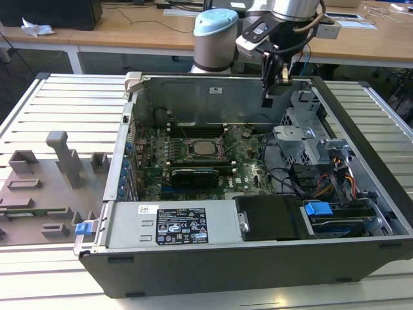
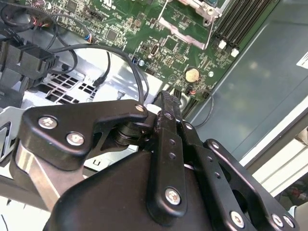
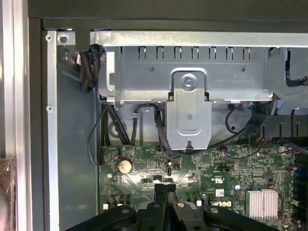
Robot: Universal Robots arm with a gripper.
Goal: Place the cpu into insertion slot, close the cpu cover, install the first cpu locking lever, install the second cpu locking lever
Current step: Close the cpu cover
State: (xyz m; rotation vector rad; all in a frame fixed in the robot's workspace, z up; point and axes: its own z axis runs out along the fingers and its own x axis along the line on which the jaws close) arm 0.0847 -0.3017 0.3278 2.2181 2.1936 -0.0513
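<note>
Nearest, inside the open computer case, lies a grey power box. Behind it, the cpu sits in the insertion slot. Farther back, toward the exterior view's right, the gripper hangs closed, holding nothing.

Green motherboard, silvery cpu, black gripper, blue clip, grey ribbed table, pale-blue arm cap
</note>
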